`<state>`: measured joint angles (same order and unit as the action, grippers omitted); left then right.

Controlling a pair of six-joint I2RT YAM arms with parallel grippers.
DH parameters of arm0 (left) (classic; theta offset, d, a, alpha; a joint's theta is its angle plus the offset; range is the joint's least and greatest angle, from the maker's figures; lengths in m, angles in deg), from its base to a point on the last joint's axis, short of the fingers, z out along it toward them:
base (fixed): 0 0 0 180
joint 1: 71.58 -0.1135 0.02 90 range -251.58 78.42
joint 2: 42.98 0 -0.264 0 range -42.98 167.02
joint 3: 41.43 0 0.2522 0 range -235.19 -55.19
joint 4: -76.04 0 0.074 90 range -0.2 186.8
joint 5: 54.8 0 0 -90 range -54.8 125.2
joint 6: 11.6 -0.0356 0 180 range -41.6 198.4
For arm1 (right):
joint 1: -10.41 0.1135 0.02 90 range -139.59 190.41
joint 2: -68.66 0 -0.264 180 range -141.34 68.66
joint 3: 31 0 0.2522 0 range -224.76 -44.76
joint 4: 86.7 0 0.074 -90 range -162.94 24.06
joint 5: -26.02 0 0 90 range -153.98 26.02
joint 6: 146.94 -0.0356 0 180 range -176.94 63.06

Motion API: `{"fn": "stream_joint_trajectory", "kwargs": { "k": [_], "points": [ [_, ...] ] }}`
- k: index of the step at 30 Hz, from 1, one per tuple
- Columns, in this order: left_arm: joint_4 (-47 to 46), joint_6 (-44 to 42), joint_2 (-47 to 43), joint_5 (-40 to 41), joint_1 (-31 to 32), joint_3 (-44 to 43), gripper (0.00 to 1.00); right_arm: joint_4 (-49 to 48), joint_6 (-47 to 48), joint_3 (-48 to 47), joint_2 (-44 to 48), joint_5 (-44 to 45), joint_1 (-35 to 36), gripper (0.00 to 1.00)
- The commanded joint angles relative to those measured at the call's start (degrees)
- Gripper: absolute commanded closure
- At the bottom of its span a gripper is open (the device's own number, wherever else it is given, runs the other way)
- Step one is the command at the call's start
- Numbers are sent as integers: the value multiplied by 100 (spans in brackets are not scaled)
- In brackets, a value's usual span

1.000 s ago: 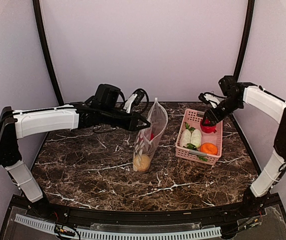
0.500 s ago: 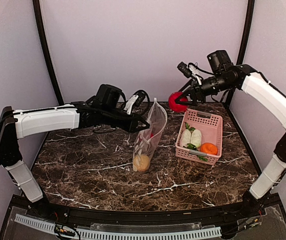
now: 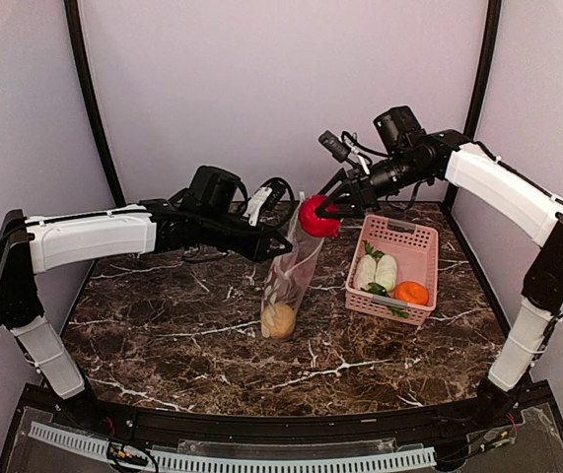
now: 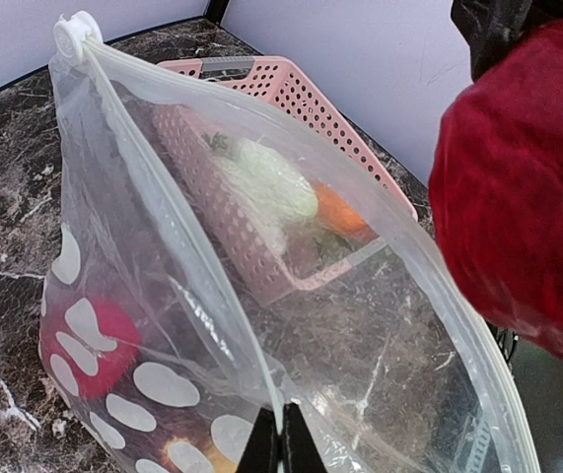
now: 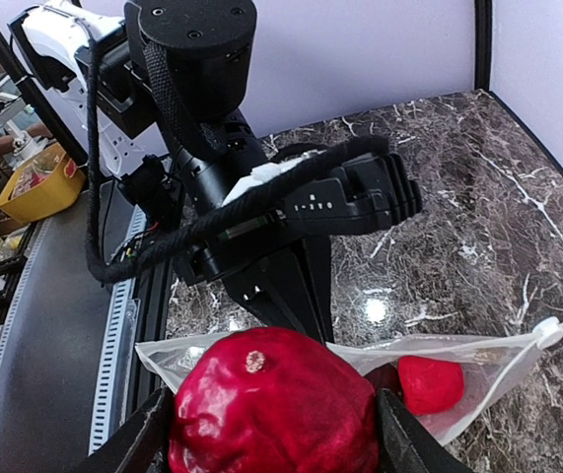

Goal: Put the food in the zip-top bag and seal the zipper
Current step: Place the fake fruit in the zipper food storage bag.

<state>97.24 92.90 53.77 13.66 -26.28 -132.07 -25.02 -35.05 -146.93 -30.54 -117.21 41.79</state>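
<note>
My left gripper [image 3: 283, 244] is shut on the rim of the clear dotted zip-top bag [image 3: 293, 276], holding it upright with its mouth open; the pinch shows in the left wrist view [image 4: 282, 439]. Inside the bag lie a red ball [image 4: 92, 345] and a yellowish piece [image 3: 279, 320]. My right gripper [image 3: 318, 213] is shut on a second red ball [image 3: 315, 218] and holds it just above the bag's mouth; it shows at the bottom of the right wrist view [image 5: 273, 404]. The zipper [image 4: 177, 212] runs along the open mouth edge, with a white slider [image 4: 76, 32] at its end.
A pink slatted basket [image 3: 419, 241] stands right of the bag, holding two white radishes [image 3: 377, 272] with green leaves and an orange piece [image 3: 411, 293]. The dark marble table [image 3: 163, 325] is walled at the back and sides.
My right gripper lifted the red ball out of the basket and carried it left to just above the bag's mouth. The left arm and bag stayed still.
</note>
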Motion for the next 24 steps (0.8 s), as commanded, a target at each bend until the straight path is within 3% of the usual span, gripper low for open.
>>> {"fn": "stream_joint_trajectory", "kwargs": {
  "k": [1,10,15,24],
  "points": [
    [54,-37,-271,-70,32,-92,99,-74,-120,-402,-167,-539,66,42],
    [-70,-8,-394,-255,32,-41,99,-391,-254,-653,-569,-657,71,40],
    [-685,169,-702,-719,32,218,99,-337,-247,-708,-804,-586,70,39],
    [-675,76,-892,-444,23,278,99,-322,162,-369,-531,-12,79,38]
  ]
}}
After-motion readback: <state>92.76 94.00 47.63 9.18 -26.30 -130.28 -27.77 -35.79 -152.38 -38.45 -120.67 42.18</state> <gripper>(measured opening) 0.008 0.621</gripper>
